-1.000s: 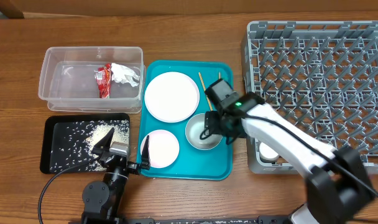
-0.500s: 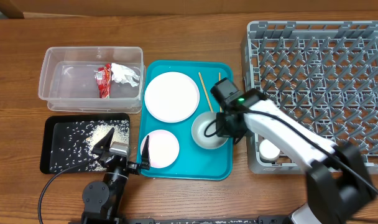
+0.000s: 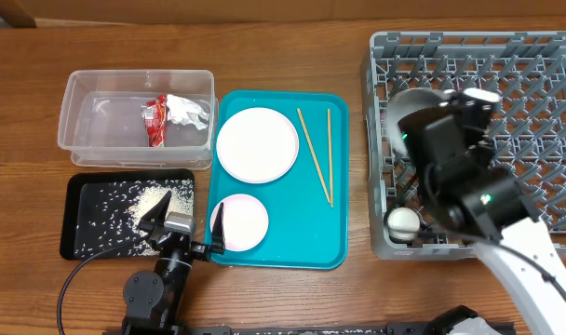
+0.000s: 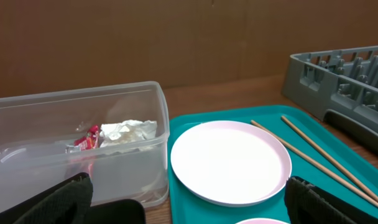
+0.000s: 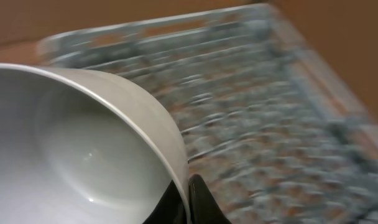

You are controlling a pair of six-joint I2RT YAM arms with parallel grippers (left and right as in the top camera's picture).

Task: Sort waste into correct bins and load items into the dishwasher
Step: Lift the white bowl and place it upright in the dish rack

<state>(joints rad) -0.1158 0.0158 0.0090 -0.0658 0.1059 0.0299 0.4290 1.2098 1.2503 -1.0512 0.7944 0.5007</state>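
Observation:
My right gripper (image 5: 188,194) is shut on the rim of a silvery-grey bowl (image 5: 83,143), which it holds tilted in the air. From overhead, the bowl (image 3: 406,104) and right gripper (image 3: 421,121) hang over the left part of the grey dishwasher rack (image 3: 506,84). A white cup (image 3: 403,221) sits in the rack's front left corner. The white plate (image 3: 257,143), a smaller white plate (image 3: 240,221) and two chopsticks (image 3: 314,154) lie on the teal tray (image 3: 292,247). My left gripper (image 3: 185,228) rests open at the tray's front left corner, with nothing between its fingers (image 4: 58,199).
The clear tub (image 3: 78,140) at the back left holds a red wrapper (image 3: 154,121) and a white napkin (image 3: 187,111). In front of it, the black tray (image 3: 75,244) holds scattered rice (image 3: 151,200). Bare wooden table runs along the back.
My right gripper shut on the grey bowl's rim, lifted it off the teal tray and carried it right, over the rack. The left arm has not moved.

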